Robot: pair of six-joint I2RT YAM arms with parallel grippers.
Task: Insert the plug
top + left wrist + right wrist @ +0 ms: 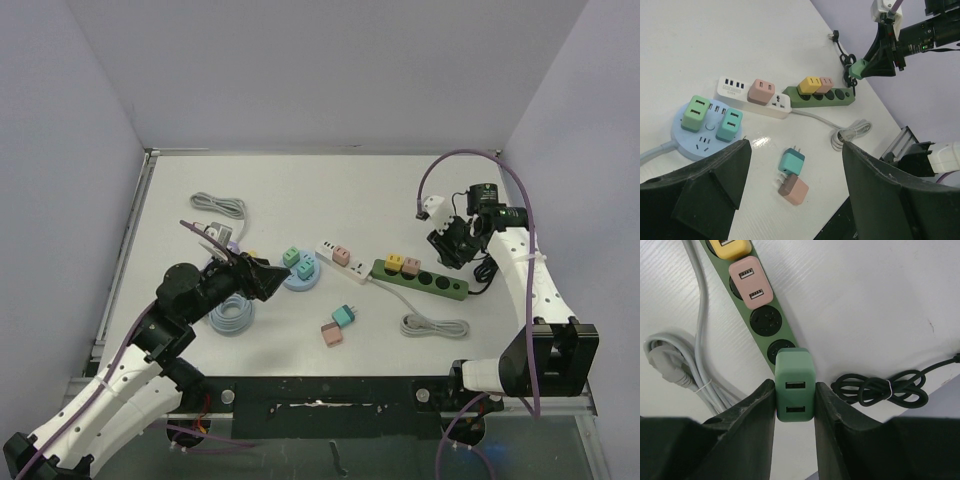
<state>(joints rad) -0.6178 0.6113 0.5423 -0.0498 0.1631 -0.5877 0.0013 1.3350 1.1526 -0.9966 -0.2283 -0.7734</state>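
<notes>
A green plug (795, 365) with two USB ports is pinched between the fingers of my right gripper (795, 390), which is shut on it. It hangs just above the free end socket of the dark green power strip (765, 320), apart from it. The strip (420, 278) carries a yellow and a pink plug at its left end. From the left wrist view the held green plug (857, 67) sits above the strip's right end (840, 95). My left gripper (796, 145) is open and empty, to the left of a teal plug (792, 161) and a pink plug (795, 190).
A round blue socket hub (300, 270) with two green plugs and a white strip (340, 254) lie left of the green strip. A grey coiled cable (434, 325) lies in front of it, a black cable (882, 390) at its right end, and a light blue coil (231, 315) by the left arm.
</notes>
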